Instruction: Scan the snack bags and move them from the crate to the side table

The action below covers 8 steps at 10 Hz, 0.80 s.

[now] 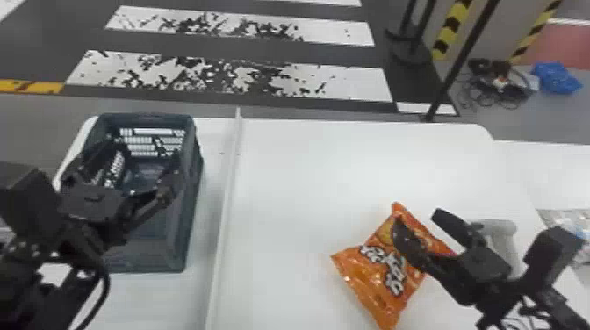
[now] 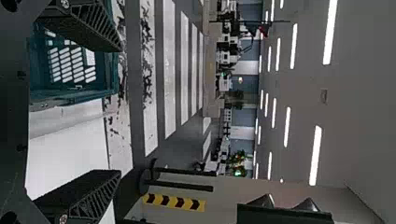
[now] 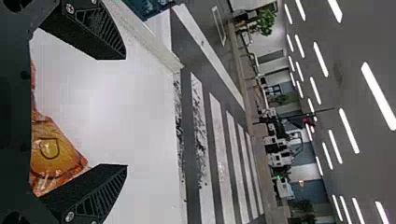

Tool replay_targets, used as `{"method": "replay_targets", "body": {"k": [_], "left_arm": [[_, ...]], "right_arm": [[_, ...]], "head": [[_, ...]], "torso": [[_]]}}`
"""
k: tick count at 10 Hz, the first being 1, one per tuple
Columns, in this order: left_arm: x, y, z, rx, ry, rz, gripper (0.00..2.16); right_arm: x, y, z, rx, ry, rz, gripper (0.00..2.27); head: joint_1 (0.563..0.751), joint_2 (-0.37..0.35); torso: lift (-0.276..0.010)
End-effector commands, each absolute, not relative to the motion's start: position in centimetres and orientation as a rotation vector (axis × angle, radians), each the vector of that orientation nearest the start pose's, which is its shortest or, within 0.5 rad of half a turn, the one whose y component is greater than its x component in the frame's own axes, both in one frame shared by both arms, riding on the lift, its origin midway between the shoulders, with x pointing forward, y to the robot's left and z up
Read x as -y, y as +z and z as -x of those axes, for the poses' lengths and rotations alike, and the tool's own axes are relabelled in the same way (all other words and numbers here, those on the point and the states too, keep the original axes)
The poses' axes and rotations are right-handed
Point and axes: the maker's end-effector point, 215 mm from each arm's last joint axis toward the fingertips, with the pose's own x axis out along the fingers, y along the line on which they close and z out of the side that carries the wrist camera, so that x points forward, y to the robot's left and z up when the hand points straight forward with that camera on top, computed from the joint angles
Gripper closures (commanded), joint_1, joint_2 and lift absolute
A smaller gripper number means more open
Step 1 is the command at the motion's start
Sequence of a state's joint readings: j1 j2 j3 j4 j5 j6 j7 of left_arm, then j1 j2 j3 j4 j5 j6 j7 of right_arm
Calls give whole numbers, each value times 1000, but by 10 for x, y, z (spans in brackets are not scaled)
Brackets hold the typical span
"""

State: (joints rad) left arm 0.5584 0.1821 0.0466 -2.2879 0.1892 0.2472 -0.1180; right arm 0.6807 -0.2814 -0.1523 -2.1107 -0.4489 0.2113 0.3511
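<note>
From here I'd say one orange snack bag [image 1: 373, 281] is out of the crate [image 1: 145, 267] at left, scanned or not I can't tell, its move to the side table [image 1: 553, 171] left to do, lying lower right, long axis lower left to upper right, top end upper right, left gripper [image 1: 142, 149] and right gripper [image 1: 417, 219] both spread open.

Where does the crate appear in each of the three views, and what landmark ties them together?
Head view: the crate is at the left, partly behind the open left gripper.
Left wrist view: partly behind one finger.
Right wrist view: a cut-off piece, past the long pale strip.
Shared landmark: white crosswalk stripes.
</note>
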Motion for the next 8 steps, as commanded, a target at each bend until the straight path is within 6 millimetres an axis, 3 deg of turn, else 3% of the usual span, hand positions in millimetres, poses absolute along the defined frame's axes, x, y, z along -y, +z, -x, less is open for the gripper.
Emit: {"method": "replay_targets", "body": {"k": [1,3,4,6,8], "left_arm": [[-226,-298,-429,-87,-197,17,66],[-230,-298,-429,-89,-192,19,66],[-231,-297,-429,-88,-193,28,66],[-230,-301,-428,-97,-202,35,66],[-229,-301,-426,-98,-210,37,66]], "right_arm": [[220,-420,-357,-356,407,-139,147],[180,-442,-323,-396,509,-35,178],[169,-453,-310,-411,532,13,178],[171,-466,-301,-381,531,123,178],[166,-467,-289,-310,503,272,178]], "head": [[695,-38],[695,27],[695,46],[695,91],[695,83]], "torso": [[-87],[-87],[-87],[-87],[-87]]}}
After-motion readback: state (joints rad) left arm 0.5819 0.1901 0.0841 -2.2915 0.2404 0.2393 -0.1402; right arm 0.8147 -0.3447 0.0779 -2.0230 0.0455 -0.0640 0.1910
